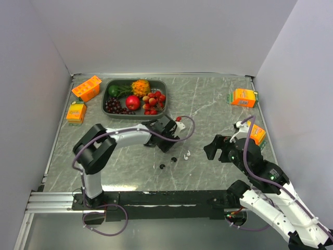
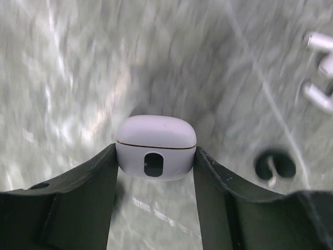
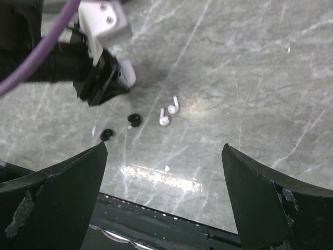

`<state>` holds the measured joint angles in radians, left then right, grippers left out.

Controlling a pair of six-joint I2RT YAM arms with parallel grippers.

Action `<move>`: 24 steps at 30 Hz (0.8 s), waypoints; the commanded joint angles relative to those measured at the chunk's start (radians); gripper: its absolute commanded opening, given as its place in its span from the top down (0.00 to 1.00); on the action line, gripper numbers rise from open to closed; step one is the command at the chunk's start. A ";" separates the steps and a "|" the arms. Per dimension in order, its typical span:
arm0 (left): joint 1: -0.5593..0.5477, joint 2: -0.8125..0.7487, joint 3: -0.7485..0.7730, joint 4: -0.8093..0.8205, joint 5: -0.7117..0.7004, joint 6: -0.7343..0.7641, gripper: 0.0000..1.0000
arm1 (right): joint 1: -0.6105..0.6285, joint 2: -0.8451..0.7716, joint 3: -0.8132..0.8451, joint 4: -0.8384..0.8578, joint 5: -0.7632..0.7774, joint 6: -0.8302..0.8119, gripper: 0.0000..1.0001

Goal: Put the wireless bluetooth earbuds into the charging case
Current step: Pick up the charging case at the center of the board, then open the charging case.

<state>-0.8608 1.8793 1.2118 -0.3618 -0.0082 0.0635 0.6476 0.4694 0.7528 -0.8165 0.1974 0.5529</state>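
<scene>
Your left gripper (image 2: 156,156) is pinching the white charging case (image 2: 156,136) between its 2 fingers, with 1 finger pressing on each side. The case's lid is sitting closed, and an oval hole is facing the wrist camera. You cannot tell whether the case is touching the marble table (image 1: 218,112) or hanging just above it. The earbuds are all lying loose on the table, outside the case. The 2 white earbuds (image 3: 165,119) are sitting side by side between your 2 grippers, and the 2 black earbuds (image 3: 134,120) are lying a little apart, nearer the arm bases. Your right gripper (image 3: 164,147) is hovering to the right of the earbuds with its fingers spread wide, holding nothing. A tray (image 1: 104,99) of fruit is sitting at the far edge.
</scene>
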 commanded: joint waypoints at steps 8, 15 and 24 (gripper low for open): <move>-0.050 -0.524 -0.495 0.619 0.148 -0.211 0.99 | 0.001 0.066 0.057 0.109 -0.067 0.005 0.01; -0.148 -0.700 -0.730 0.932 0.195 -0.159 0.99 | 0.001 0.199 0.060 0.252 -0.407 -0.059 0.00; -0.253 -0.813 -0.770 0.905 0.070 -0.097 0.99 | 0.029 0.397 0.132 0.280 -0.543 -0.105 0.01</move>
<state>-1.0843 1.1248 0.4339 0.4767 0.1158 -0.0803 0.6525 0.8085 0.8185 -0.6041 -0.2615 0.4877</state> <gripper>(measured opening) 0.583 0.994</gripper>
